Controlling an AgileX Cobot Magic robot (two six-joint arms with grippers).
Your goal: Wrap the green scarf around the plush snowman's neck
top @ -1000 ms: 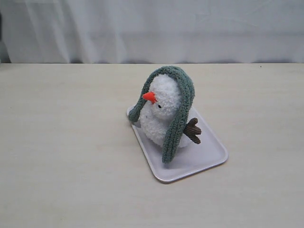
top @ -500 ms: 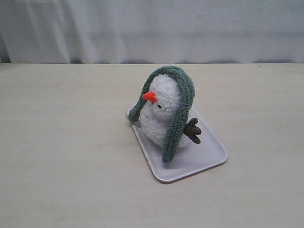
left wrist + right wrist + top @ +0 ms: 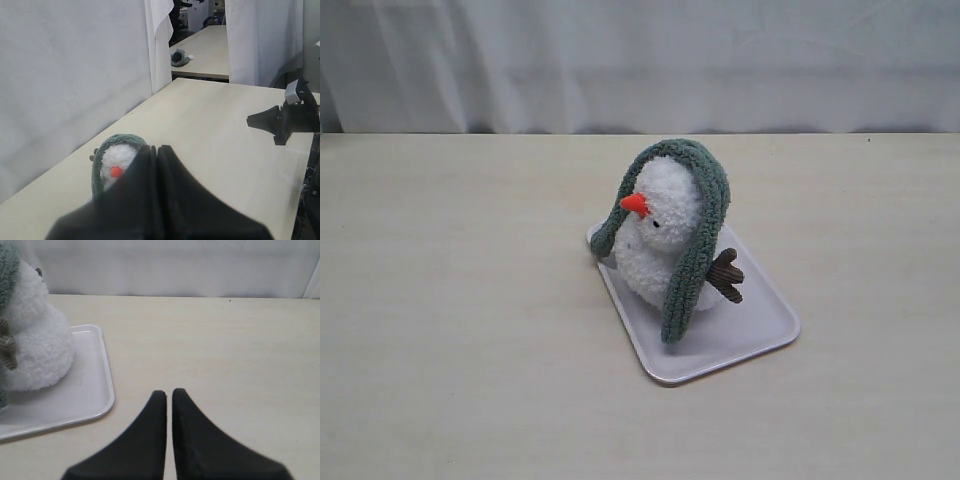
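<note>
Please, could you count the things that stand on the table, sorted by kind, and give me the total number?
Fluffy white plush snowman: 1
Grey-green ribbed knit scarf: 1
White rectangular tray: 1
Total: 3

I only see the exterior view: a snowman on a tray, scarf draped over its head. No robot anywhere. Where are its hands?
Observer: Off your frame. The right gripper is shut, over the table near the tray.
Operator: And the left one?
Observer: The left gripper is shut too, aimed at the snowman, holding nothing.
Operator: What's behind the curtain?
Observer: Through a gap, the left wrist view shows another table with a small grey thing on it.
</note>
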